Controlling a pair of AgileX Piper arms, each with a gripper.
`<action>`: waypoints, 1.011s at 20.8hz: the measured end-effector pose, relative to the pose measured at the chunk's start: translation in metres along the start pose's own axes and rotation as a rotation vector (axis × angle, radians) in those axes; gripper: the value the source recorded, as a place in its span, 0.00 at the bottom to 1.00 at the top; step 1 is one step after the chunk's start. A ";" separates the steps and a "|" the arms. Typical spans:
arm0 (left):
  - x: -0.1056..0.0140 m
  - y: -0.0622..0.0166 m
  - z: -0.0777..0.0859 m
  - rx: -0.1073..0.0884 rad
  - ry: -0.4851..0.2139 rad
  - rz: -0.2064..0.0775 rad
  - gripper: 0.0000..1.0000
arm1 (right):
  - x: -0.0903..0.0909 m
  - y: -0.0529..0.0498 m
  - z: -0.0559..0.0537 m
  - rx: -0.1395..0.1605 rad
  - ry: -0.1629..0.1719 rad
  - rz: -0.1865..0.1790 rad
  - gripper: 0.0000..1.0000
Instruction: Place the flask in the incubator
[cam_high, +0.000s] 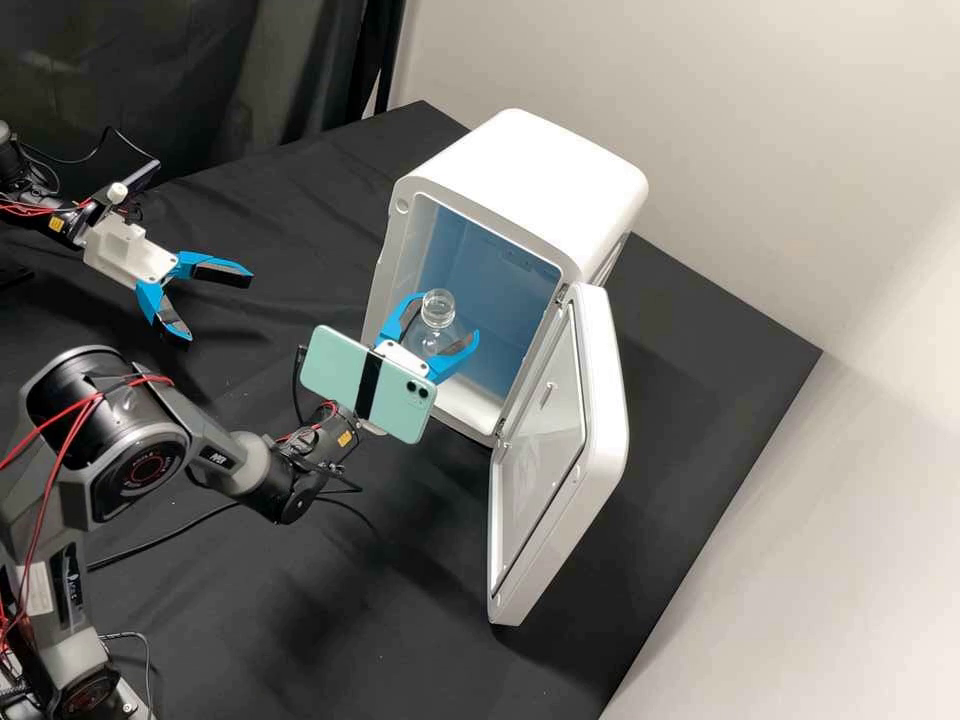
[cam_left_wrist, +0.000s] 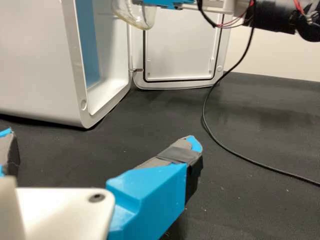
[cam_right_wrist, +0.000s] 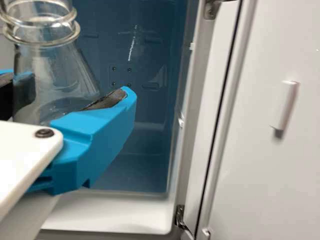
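Observation:
The white incubator (cam_high: 540, 180) stands on the black bench with its door (cam_high: 590, 400) swung wide open and its blue inside showing. A clear glass flask (cam_high: 437, 312) hangs upright at the mouth of the opening, above the lower sill. My right gripper (cam_high: 432, 338) is shut on the flask's body (cam_right_wrist: 50, 75), one blue finger (cam_right_wrist: 100, 125) on each side. From the left wrist view the flask (cam_left_wrist: 135, 15) hangs just in front of the incubator's frame (cam_left_wrist: 80, 75). My left gripper (cam_high: 212, 302) is open and holds nothing, low over the bench well left of the incubator.
A mint-green phone (cam_high: 365, 385) sits on the right arm's wrist. A black cable (cam_left_wrist: 225, 145) trails across the bench in front of the open door (cam_left_wrist: 180, 50). A white wall runs close behind and right of the incubator. The bench edge lies right of the door.

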 end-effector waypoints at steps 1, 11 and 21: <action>0.000 0.0000 0.000 0.000 0.000 0.000 1.00 | 0.005 -0.001 0.000 -0.002 0.008 -0.001 0.00; -0.002 0.0014 -0.006 -0.026 0.030 0.010 1.00 | 0.032 0.010 0.003 -0.022 0.018 0.066 0.00; -0.003 0.0018 -0.008 -0.045 0.037 0.012 1.00 | 0.053 0.005 0.016 -0.033 -0.021 0.039 0.00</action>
